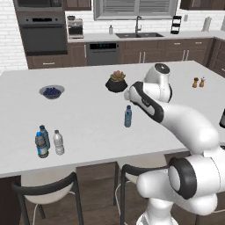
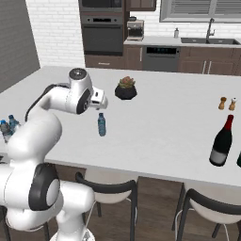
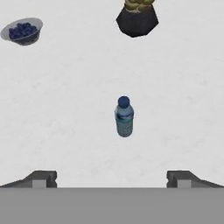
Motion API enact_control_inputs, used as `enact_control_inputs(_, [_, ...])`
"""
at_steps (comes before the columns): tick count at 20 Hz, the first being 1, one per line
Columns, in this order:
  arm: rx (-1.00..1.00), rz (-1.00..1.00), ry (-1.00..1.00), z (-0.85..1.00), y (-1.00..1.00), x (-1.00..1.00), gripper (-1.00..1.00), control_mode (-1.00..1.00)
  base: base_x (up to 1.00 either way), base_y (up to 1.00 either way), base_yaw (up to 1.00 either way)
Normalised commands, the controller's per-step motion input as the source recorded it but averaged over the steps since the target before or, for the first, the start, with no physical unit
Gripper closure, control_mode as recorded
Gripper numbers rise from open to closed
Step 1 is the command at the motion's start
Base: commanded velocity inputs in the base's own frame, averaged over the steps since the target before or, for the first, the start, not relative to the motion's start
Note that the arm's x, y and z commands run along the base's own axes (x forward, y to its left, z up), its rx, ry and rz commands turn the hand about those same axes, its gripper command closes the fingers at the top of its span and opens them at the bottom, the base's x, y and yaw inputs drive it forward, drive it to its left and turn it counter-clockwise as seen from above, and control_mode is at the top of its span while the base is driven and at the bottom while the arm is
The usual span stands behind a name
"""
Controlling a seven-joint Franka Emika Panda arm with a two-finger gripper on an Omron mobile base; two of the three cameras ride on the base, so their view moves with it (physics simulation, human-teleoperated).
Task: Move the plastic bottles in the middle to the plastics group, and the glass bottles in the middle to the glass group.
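Observation:
A blue-tinted plastic bottle [image 1: 128, 116] [image 2: 101, 124] [image 3: 124, 117] with a blue cap stands upright in the middle of the white island counter [image 1: 88, 118]. My gripper [image 3: 111, 179] [image 2: 103, 106] hovers above and just short of it, open and holding nothing. At the left, the plastics group holds a dark grey bottle [image 1: 41, 146] and a blue bottle [image 1: 44, 132]. A clear plastic bottle [image 1: 58, 142] with a white cap stands beside them. On the right, a dark wine bottle [image 2: 221, 141] with a red top marks the glass group. A dark shape [image 2: 239, 160] next to it is cut by the frame edge.
A black pot with a succulent [image 1: 116, 82] sits behind the middle bottle. A bowl of blueberries [image 1: 52, 91] lies at the back left, and salt and pepper shakers [image 1: 198, 82] at the back right. Stools [image 1: 48, 189] stand along the near counter edge.

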Motion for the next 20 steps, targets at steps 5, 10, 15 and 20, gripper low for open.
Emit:
enact_control_inputs(5, [-0.01,0.01,0.0,-0.34,0.0,0.47,-1.0,-1.0,0.0,0.0,0.0])
enact_control_inputs(10, [-0.03,0.0,0.0,-0.43,-0.01,0.48,-1.0,-1.0,0.0,0.0,0.0])
enact_control_inputs(15, [-0.01,0.0,0.0,-0.46,-0.02,0.3,-1.0,-1.0,0.0,0.0,0.0])
enact_control_inputs(20, [-0.02,0.0,0.0,-0.45,0.0,0.29,-1.0,-1.0,0.0,0.0,0.0])
